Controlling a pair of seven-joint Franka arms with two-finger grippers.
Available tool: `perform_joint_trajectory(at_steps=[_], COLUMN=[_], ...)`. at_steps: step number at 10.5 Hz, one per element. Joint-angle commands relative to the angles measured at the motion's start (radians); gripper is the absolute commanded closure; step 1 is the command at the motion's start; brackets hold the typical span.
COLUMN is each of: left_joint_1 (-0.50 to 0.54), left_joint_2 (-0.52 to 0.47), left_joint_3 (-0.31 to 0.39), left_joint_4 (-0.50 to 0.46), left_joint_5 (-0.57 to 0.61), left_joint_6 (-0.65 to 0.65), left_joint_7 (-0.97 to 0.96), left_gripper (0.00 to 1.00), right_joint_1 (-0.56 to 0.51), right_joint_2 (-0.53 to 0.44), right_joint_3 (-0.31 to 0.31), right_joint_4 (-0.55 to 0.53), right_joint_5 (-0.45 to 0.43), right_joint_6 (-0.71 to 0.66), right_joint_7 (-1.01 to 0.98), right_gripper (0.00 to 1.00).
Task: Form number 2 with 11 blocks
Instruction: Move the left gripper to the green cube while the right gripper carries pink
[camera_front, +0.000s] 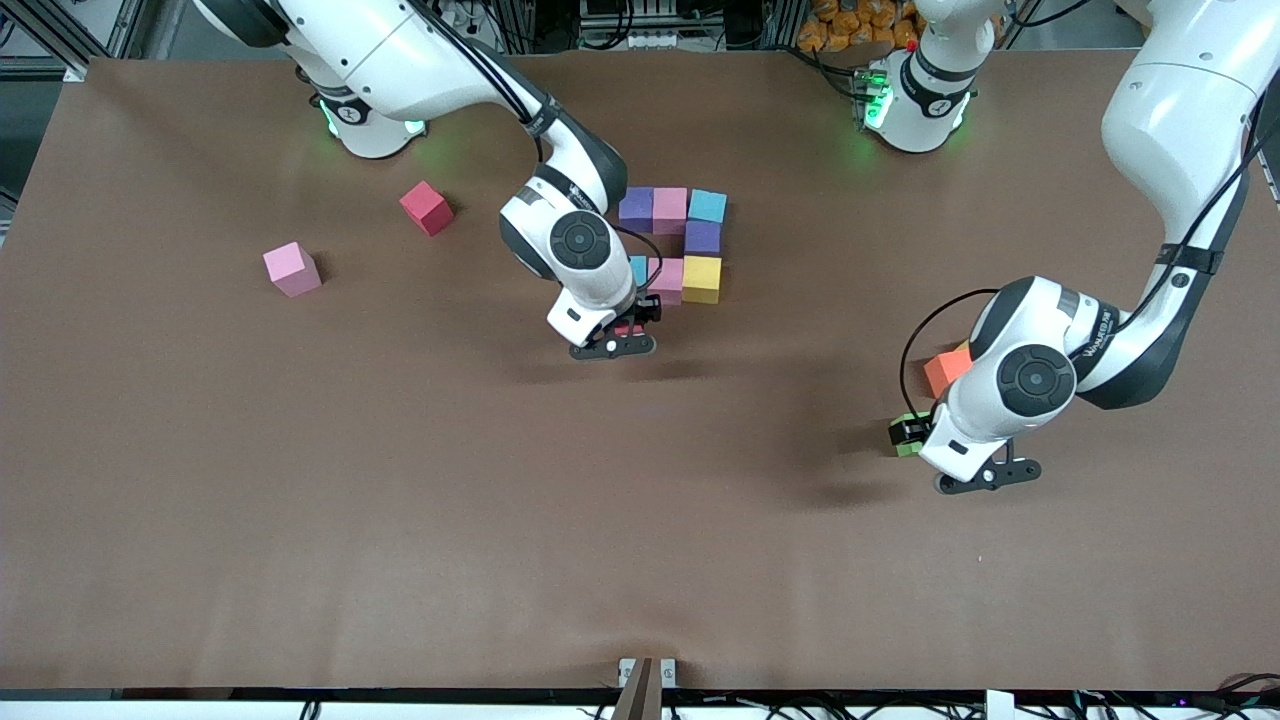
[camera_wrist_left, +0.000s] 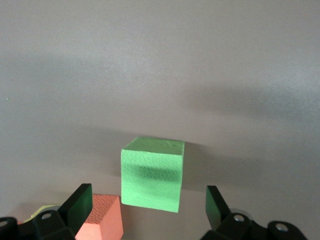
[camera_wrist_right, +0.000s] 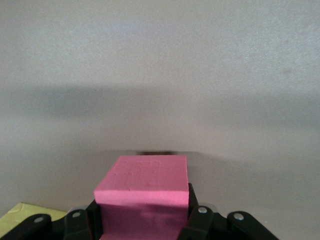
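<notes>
Between the right gripper's (camera_wrist_right: 143, 216) fingers (camera_wrist_right: 192, 207) sits a pink block (camera_wrist_right: 142, 187), pinched on two opposite flat faces, low over the desk (camera_front: 400, 500). In the front view this gripper is at the upper middle of the frame, just below the unfinished number 2 (camera_front: 680, 240), whose three started rows lie there. A yellow block (camera_front: 701, 279) closes its lowest laid row.

Low over the desk toward the left arm's end of it, the left gripper (camera_wrist_left: 147, 196) has its fingers (camera_wrist_left: 80, 202) spread wide, one on either side of a green block (camera_wrist_left: 152, 175) and clear of it. An orange block (camera_wrist_left: 102, 217) lies just beside the green one, close to one finger. A red block (camera_front: 426, 207) and a loose pink block (camera_front: 292, 268) wait in the upper part of the frame, toward the right arm's end.

These cubes look like matte foam, so I judge them very light, a little squashy and grippy rather than slick. A square pinch across parallel faces near mid-height should hold; too hard a squeeze may dent them, and a light cube could cling to a finger on release or be nudged by a neighbour.
</notes>
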Motion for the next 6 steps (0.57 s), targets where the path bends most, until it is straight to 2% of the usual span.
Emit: perform_joint_trajectory(at_steps=[1, 6], left_joint_1=[-0.003, -0.003], left_joint_2=[0.037, 0.056], left_joint_3=[0.005, 0.018], left_joint_4=[0.021, 0.018], left_joint_5=[0.006, -0.02], left_joint_6=[0.027, 0.054], left_joint_7=[0.016, -0.006], left_gripper=[0.0, 0.0], right_joint_1=[0.03, 0.041], right_joint_2=[0.025, 0.021], right_joint_3=[-0.019, -0.025], right_joint_4=[0.025, 0.009], right_joint_5=[-0.023, -0.026], right_joint_6=[0.016, 0.002], right_joint_7=[0.063, 0.083], right_gripper=[1.0, 1.0])
